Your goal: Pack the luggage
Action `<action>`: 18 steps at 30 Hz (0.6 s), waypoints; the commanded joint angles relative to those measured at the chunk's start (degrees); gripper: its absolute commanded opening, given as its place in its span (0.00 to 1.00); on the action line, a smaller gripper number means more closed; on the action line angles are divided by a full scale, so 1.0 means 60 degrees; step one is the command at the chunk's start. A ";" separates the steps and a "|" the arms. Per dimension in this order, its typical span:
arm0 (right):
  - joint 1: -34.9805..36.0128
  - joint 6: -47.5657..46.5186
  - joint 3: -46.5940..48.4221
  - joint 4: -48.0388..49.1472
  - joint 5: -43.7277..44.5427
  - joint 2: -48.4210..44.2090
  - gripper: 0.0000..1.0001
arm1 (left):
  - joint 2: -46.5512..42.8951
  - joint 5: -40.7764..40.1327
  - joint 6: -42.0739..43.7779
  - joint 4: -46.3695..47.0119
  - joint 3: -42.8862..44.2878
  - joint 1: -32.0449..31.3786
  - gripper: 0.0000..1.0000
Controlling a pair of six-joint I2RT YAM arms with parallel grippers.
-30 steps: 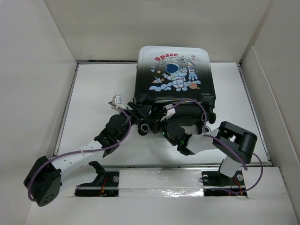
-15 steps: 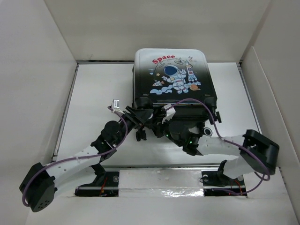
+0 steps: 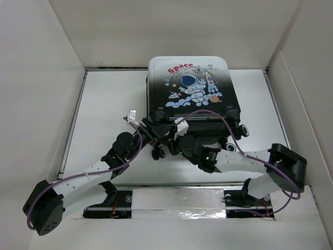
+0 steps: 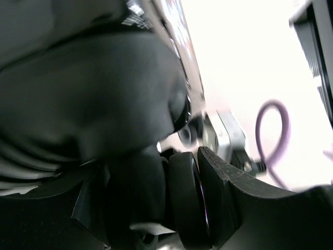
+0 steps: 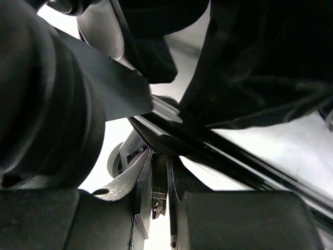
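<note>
The luggage [image 3: 187, 88] lies closed on the table, astronaut and red "Space" print facing up, wheels toward me. My left gripper [image 3: 157, 126] is at its near left corner, jaws closed around a black wheel [image 4: 183, 203], which sits against the right finger [image 4: 229, 187]. My right gripper [image 3: 180, 139] is at the near edge beside the left one. Its fingers are pressed onto a thin dark zipper pull [image 5: 159, 190] just below the zipper teeth [image 5: 148, 141]. The grey lining is hidden.
White walls box in the table [image 3: 109, 104] on the left, back and right. More black wheels stick out at the near left [image 3: 160, 152] and near right [image 3: 243, 131]. A purple cable [image 3: 218, 117] loops over the luggage's near end. A grey tab [image 5: 122, 182] hangs beside the right fingers.
The luggage has shifted slightly left and squared up. My right gripper has moved slightly toward me, its elbow swinging out right. My left gripper stayed at the near left corner.
</note>
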 commanded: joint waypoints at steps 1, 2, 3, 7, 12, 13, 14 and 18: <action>0.1594 0.0104 0.1840 0.3845 -0.4089 0.1761 0.00 | 0.0431 0.1362 -0.0641 0.4754 0.0830 -0.0409 0.00; 0.1681 0.0104 0.1957 0.4127 -0.4206 0.1938 0.00 | 0.0402 0.1377 -0.0642 0.4727 0.0859 -0.0409 0.00; 0.1682 0.0176 0.1799 0.4492 -0.4178 0.1969 0.00 | 0.0329 0.1348 -0.0584 0.4654 0.0888 -0.0409 0.00; 0.1682 0.0147 0.0365 0.4646 -0.2500 0.0450 0.00 | -0.0460 0.0866 -0.0057 0.3732 0.0830 -0.0307 0.00; 0.1360 0.0470 -0.0546 0.3636 -0.1617 -0.0929 0.00 | -0.1076 0.0133 0.0544 0.2723 0.0625 -0.0219 0.00; 0.1259 0.0485 -0.0619 0.2631 -0.1266 -0.1149 0.00 | -0.1411 0.0060 0.0646 0.2256 0.0610 -0.0044 0.00; 0.1171 0.0514 -0.0910 0.2229 -0.0755 -0.1644 0.00 | -0.1603 -0.0028 0.0821 0.2033 0.0581 0.0074 0.00; 0.0163 0.0675 -0.2111 0.0793 -0.0326 -0.3227 0.00 | -0.2730 -0.0176 0.1145 0.0759 0.0391 0.0966 0.00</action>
